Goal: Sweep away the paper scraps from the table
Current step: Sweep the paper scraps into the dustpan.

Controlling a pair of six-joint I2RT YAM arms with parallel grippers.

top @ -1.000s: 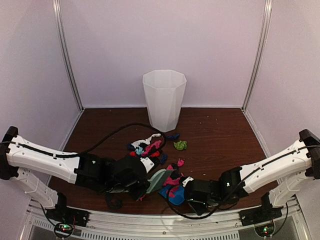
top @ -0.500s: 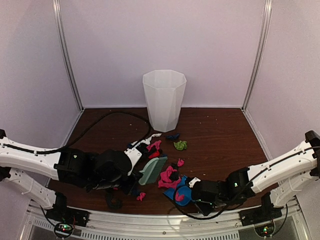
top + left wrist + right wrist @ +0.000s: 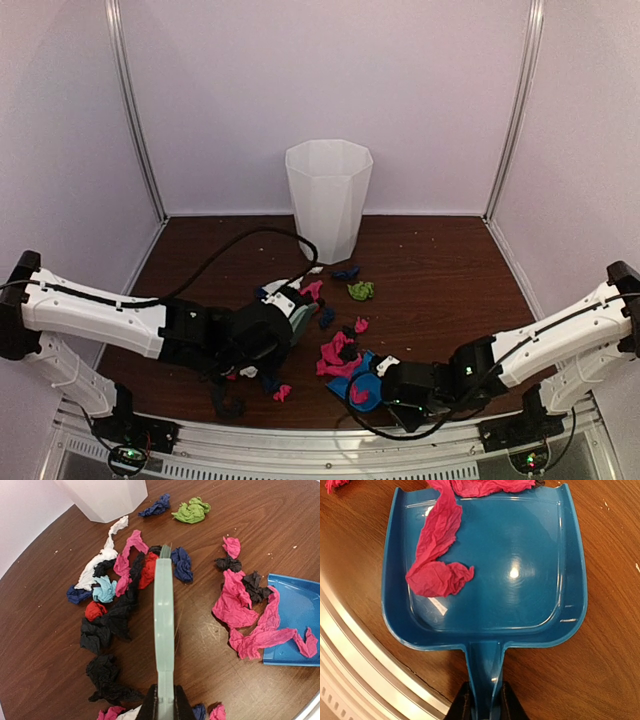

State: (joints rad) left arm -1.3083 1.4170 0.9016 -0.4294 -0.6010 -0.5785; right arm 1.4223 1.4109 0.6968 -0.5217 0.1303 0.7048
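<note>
Left tool: the left tool (image 3: 164, 704) was clenched tight on the handle of the mint-green plastic hand brush (image 3: 164, 610). The brush ran straight out from the wrist, its far end in among the scraps.
Right tool: the right tool (image 3: 484, 702) was grasping the stubby handle of the blue plastic dustpan (image 3: 530, 575). The pan sat flat on the desk with its mouth facing away from the arm.
Paper scraps: the main heap of crumpled paper scraps (image 3: 120, 580) lay on the desk just left of the brush in the wrist view, a mix of black, pink, red, white, light blue and navy. A pink bunch (image 3: 235, 605) sat on the other side, between brush and pan.
In the pan: one wrinkly pink strip (image 3: 437, 545) lay on the pan's left side, running in over the lip.
Strays: a lime-green wad (image 3: 191, 510) and a navy wad (image 3: 156, 506) lay farther out, nearer the bin.
Bin: the tall white faceted plastic bin (image 3: 328, 198) stood upright at the back, just beyond the heap.
Desk: the dark reddish-brown wood-grain desk (image 3: 440, 270) had a metal rail (image 3: 350, 650) along the front edge, close beside the pan.
</note>
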